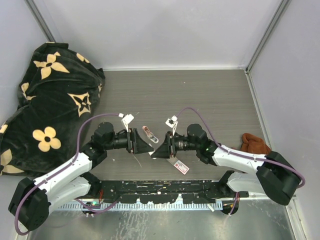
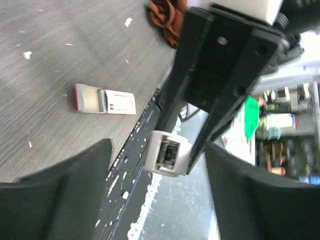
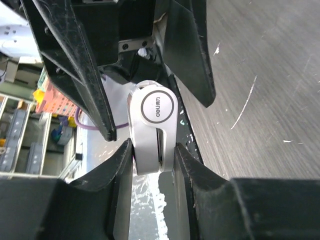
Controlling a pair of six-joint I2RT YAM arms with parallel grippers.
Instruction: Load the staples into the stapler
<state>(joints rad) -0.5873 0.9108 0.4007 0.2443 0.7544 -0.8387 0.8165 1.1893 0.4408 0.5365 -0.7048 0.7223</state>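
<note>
My right gripper (image 3: 152,157) is shut on a small white stapler (image 3: 152,127) and holds it off the table at the near edge. The stapler's end shows in the left wrist view (image 2: 169,154). My left gripper (image 2: 159,165) is open. Its fingers (image 3: 95,75) stand either side of the stapler's far end and are not closed on it. The two grippers meet tip to tip in the top view, left (image 1: 145,146) and right (image 1: 157,151). The staple box (image 2: 105,100), red-and-white with its tan tray slid partly out, lies on the table (image 1: 181,167) just right of the grippers. No loose strip shows.
A small pale object (image 1: 148,134), possibly a second stapler, lies just beyond the grippers. A brown cloth (image 1: 252,144) sits at the right edge. A black flowered blanket (image 1: 45,100) fills the left side. The table's black front rail (image 1: 165,192) runs below the grippers.
</note>
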